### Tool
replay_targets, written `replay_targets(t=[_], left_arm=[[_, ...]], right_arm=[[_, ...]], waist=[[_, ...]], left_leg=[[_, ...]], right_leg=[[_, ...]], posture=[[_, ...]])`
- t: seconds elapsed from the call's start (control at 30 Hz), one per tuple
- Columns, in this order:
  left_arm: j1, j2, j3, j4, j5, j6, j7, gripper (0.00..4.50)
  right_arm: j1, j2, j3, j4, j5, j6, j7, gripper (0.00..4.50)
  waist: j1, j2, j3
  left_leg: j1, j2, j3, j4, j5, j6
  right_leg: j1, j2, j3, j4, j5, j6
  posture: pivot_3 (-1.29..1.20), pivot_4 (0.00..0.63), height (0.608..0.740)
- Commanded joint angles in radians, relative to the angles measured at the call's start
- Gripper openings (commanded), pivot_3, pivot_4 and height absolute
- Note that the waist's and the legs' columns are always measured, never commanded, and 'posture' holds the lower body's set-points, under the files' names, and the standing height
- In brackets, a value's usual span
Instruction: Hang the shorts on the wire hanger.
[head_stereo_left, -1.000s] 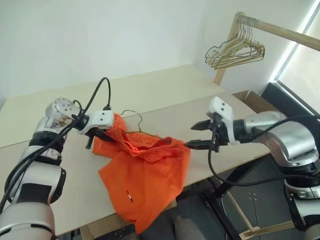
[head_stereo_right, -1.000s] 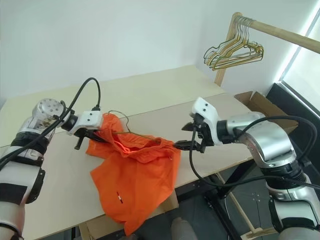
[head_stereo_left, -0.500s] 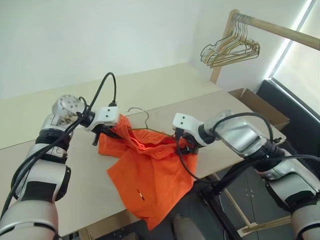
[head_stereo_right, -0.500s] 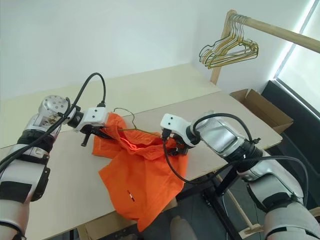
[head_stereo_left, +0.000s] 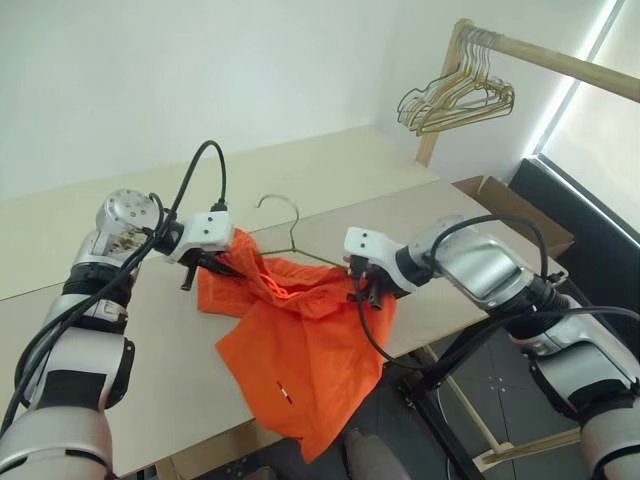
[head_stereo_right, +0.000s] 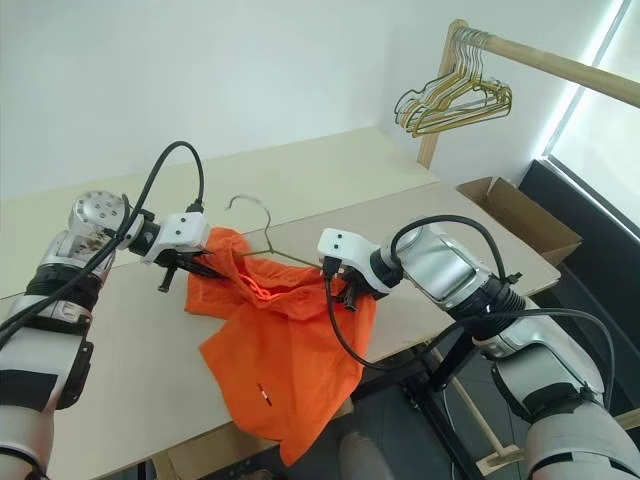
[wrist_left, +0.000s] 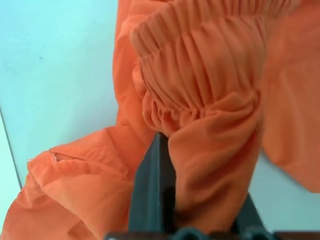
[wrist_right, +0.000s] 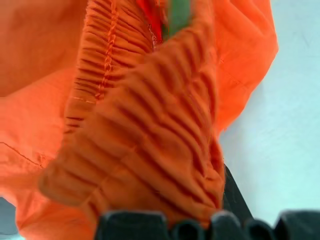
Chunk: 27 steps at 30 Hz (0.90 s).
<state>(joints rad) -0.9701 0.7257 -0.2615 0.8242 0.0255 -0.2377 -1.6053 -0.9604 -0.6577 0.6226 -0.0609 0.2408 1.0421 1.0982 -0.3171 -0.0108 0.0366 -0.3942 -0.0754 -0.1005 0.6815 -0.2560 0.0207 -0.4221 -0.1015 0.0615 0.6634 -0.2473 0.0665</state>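
The orange shorts (head_stereo_left: 295, 350) drape over the bench (head_stereo_left: 330, 180) edge, each end effector, left (head_stereo_left: 222, 264) and right (head_stereo_left: 362, 291), clamped on one end of the waistband, stretching it across the wire hanger (head_stereo_left: 290, 232) lying partly beneath.

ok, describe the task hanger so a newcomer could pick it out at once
Start at the beige table in front of the robot and find the orange shorts draped over its near edge. The wire hanger lies there, its curved hook poking out beyond the waistband. It is one thin dull wire on the table, unlike the bunch of hangers up on the wooden rail.
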Motion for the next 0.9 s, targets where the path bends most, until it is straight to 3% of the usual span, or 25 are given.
replay_targets(t=[0.03, 0.17, 0.33, 0.5, 0.67, 0.77, 0.9], left_arm=[[-0.037, 0.019, -0.021, -0.050, -0.110, 0.039, -0.009, 1.61], [-0.071, 0.024, -0.012, -0.046, -0.179, 0.090, -0.009, 2.96], [-0.159, 0.012, 0.117, 0.029, -0.210, 0.141, 0.053, 4.45], [-0.150, -0.017, 0.261, -0.064, -0.308, 0.255, 0.155, 4.45], [0.026, -0.067, 0.341, -0.456, -0.479, 0.491, 0.232, 4.45], [0.129, -0.133, 0.380, -0.713, -0.601, 0.653, 0.373, 4.45], [0.202, -0.196, 0.399, -0.894, -0.687, 0.755, 0.501, 4.45]], right_arm=[[0.001, -0.022, -0.083, -0.050, 0.049, 0.029, 0.029, 0.00], [0.033, -0.054, -0.134, -0.076, 0.102, 0.084, 0.048, 0.00], [0.175, -0.150, -0.288, -0.175, 0.229, 0.218, 0.046, 0.00], [0.340, -0.187, -0.507, -0.256, 0.308, 0.389, -0.054, 0.00], [0.466, -0.160, -0.762, -0.339, 0.325, 0.560, -0.194, 0.00], [0.546, -0.139, -0.949, -0.353, 0.352, 0.572, -0.345, 0.00], [0.593, -0.116, -1.119, -0.325, 0.438, 0.572, -0.557, 0.00]], waist=[[0.000, 0.000, 0.000], [0.000, 0.000, 0.000], [0.003, 0.000, 0.000], [0.002, 0.000, 0.000], [0.001, 0.000, 0.000], [0.002, 0.000, 0.000], [0.000, 0.001, 0.000]], left_leg=[[0.000, 0.000, 0.000, 0.000, 0.000, 0.000], [0.000, 0.000, 0.000, 0.000, 0.000, 0.000], [0.000, 0.000, -0.001, 0.000, 0.000, 0.000], [0.000, 0.000, -0.001, 0.000, 0.000, 0.000], [0.001, 0.000, 0.000, 0.000, 0.000, 0.000], [0.001, 0.000, 0.000, 0.001, 0.000, 0.000], [0.001, 0.000, 0.001, 0.002, 0.000, 0.001]], right_leg=[[0.000, 0.000, 0.000, 0.000, 0.000, 0.000], [0.000, 0.000, 0.000, 0.000, 0.000, 0.000], [0.000, 0.000, -0.001, -0.001, 0.000, 0.000], [0.001, -0.002, -0.001, -0.001, 0.000, 0.000], [0.001, -0.004, 0.000, 0.000, -0.001, 0.002], [0.002, -0.005, 0.002, 0.000, -0.001, 0.002], [0.003, -0.005, 0.005, -0.001, -0.001, 0.002]], posture=[[-0.25, 0.000, 0.740], [-0.26, 0.000, 0.740], [-0.26, 0.001, 0.740], [-0.28, 0.019, 0.740], [-0.31, 0.031, 0.740], [-0.36, 0.037, 0.740], [-0.39, 0.039, 0.740]])
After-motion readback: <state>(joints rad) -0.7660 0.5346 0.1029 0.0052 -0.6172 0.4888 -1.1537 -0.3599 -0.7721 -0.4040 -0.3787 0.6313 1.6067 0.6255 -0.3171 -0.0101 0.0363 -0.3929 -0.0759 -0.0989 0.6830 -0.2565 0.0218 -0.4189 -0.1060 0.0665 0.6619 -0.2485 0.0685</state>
